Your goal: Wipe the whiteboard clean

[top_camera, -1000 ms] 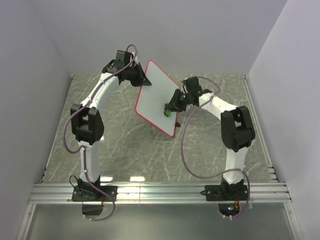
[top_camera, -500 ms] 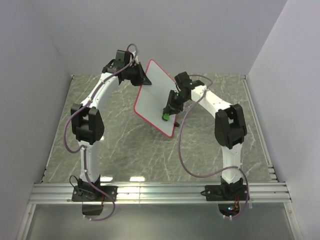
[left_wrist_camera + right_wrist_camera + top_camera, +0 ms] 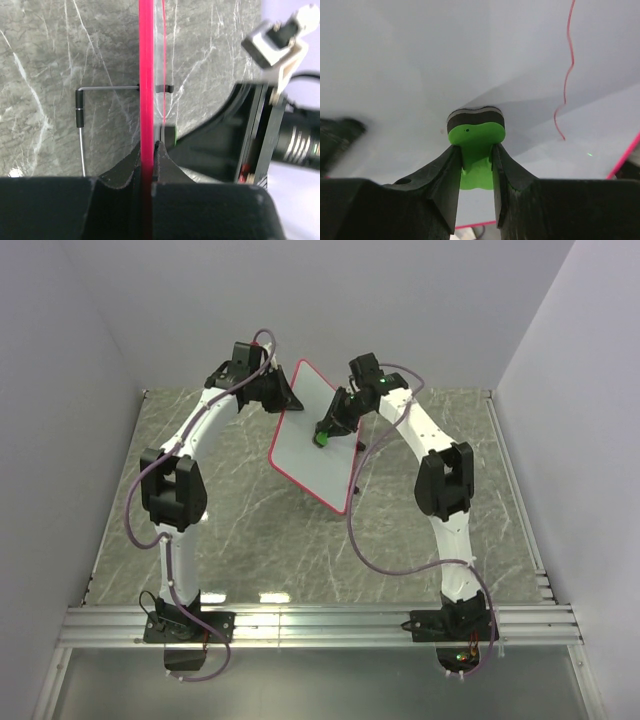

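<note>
The whiteboard (image 3: 303, 458), white with a thin red rim, is held tilted up off the table. My left gripper (image 3: 284, 400) is shut on its upper left rim; in the left wrist view the red rim (image 3: 146, 75) runs edge-on between the closed jaws of that gripper (image 3: 150, 149). My right gripper (image 3: 327, 430) is shut on the green eraser (image 3: 321, 439) and presses its dark felt face against the upper middle of the board. In the right wrist view the eraser (image 3: 476, 134) sits in that gripper (image 3: 477, 150) against the white surface (image 3: 410, 60), left of a thin wavy red line (image 3: 567, 75).
The grey marbled table (image 3: 230, 530) lies under the board, with white walls close on three sides. A black foot with a metal rod (image 3: 79, 107) sticks out from the board's back. The right arm's wrist (image 3: 265, 135) is close on the board's other side.
My right gripper has slid the eraser up the board, from near its lower right edge to the upper middle. The left gripper and the board have stayed in place.
</note>
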